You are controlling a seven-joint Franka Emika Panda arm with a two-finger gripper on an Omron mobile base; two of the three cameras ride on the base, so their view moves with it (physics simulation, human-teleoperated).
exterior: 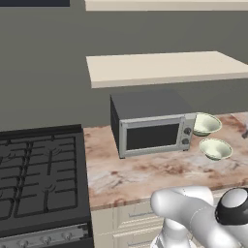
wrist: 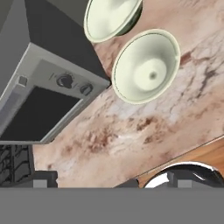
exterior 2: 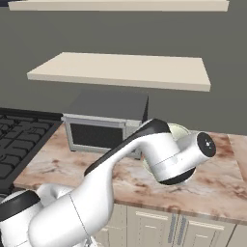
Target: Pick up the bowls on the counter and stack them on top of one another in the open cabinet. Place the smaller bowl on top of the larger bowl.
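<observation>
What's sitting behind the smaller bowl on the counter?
The larger bowl sits behind the smaller bowl, beside the microwave. The microwave covers part of its left rim.

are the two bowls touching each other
Apart. The left base view shows a strip of counter between the larger bowl and the smaller bowl.

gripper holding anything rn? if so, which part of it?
Nothing held. Both bowls sit on the counter ahead of the gripper: the smaller bowl nearer, the larger bowl behind it.

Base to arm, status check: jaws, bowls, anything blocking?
Gripper high over the counter, jaws empty. Both bowls on counter right of the microwave: larger bowl behind, smaller bowl in front. Open cabinet shelf bare.
</observation>
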